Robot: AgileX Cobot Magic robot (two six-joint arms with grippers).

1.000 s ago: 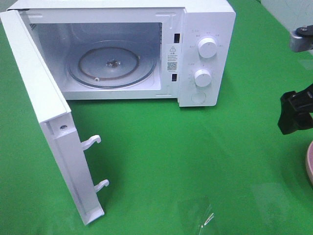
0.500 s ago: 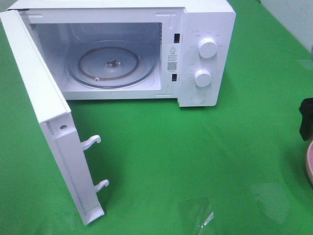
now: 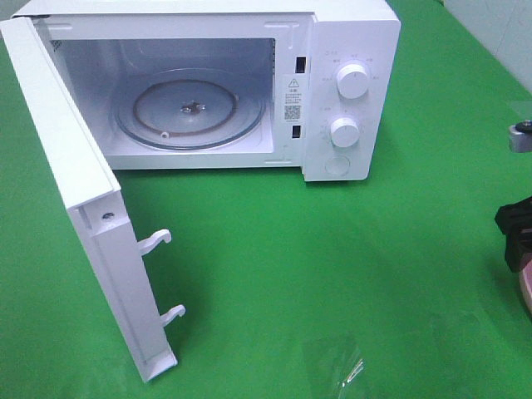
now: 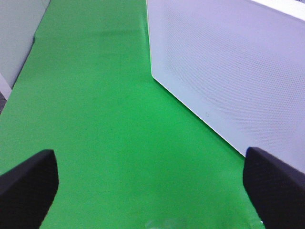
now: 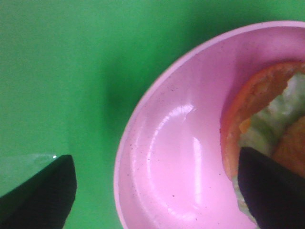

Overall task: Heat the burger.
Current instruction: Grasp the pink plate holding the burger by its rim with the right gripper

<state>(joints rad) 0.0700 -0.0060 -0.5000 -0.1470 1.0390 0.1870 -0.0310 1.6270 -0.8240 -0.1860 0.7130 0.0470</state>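
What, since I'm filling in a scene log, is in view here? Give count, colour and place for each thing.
microwave: one, white, at the back of the table, no food inside
door: one, white, swung open on the microwave's left side in the high view
turntable: one, clear glass, inside the cavity
knobs: two, white, one above the other on the panel right of the cavity
cloth: one, green, covering the table
clear scrap: one, transparent, near the front edge
bowl: one, pink, on the cloth at the far right
burger: one, brown bun with green lettuce, in the bowl, partly seen
left gripper: one, black, open, above the cloth beside the door
right gripper: one, black, open, above the bowl
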